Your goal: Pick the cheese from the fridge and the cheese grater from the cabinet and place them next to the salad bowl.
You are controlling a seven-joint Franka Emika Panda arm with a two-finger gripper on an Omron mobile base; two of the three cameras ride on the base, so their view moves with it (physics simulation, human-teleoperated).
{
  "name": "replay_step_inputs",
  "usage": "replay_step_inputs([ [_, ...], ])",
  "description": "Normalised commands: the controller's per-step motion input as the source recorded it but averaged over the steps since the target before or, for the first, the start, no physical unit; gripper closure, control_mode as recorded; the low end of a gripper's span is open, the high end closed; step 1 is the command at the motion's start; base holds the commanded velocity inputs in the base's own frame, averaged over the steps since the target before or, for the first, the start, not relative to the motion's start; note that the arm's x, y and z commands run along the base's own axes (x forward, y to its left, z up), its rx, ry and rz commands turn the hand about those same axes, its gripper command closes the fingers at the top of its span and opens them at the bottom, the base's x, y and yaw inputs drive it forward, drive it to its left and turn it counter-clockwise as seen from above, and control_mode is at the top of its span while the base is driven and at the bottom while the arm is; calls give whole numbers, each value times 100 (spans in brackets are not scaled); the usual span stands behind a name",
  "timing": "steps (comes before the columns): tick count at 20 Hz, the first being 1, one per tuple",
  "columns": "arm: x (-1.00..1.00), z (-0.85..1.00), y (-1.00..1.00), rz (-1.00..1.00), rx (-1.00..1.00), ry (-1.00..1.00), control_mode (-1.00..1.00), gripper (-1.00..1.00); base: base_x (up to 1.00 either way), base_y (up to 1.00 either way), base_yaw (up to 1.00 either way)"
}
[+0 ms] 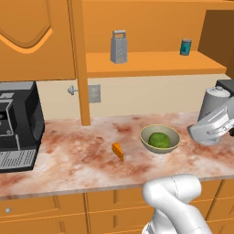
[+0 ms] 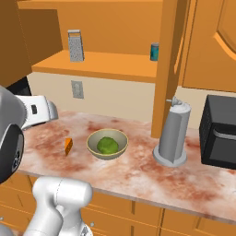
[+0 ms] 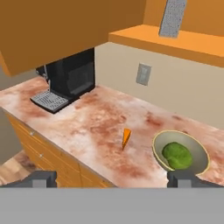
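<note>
Cheese [image 1: 118,151] already down on the worktop [image 1: 68,160], just beside the salad bowl [image 1: 160,138] at its 9 o'clock in the left base view, apart from the rim. Cheese grater [image 1: 119,46] standing upright on the open shelf of the cabinet [image 1: 151,64], long axis vertical, loop handle on top; judged the next thing to fetch.

Pincer [image 3: 113,178] empty, tips [image 3: 39,179] spread wide apart, hovering above the worktop's front edge. From the hand view, grater [image 3: 173,17] lying at about 1 o'clock, high and far, well apart from the tips; bowl [image 3: 180,151] near at 2 o'clock, cheese [image 3: 126,138] near at 12.

Coming move judged a long reach up and forward to the shelf, squaring the tips across the grater's narrow sides.

Around: teal can [image 1: 185,46] on the same shelf, well apart at the grater's 3 o'clock; cabinet post [image 1: 80,64] at its 9 o'clock, likely the closest obstruction; black coffee machine [image 1: 18,125] at the far left; grey cylinder [image 2: 174,133] beyond the bowl in the right base view.
</note>
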Motion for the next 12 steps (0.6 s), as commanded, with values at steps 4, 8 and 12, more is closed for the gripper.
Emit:
replay_step_inputs([
  [4,0,25,0,-3,4,-11,-100,-100,0,0,0],
  [8,4,23,0,-4,0,-10,-100,-100,0,0,0],
  [12,5,25,0,0,2,-10,-100,-100,0,0,0],
])
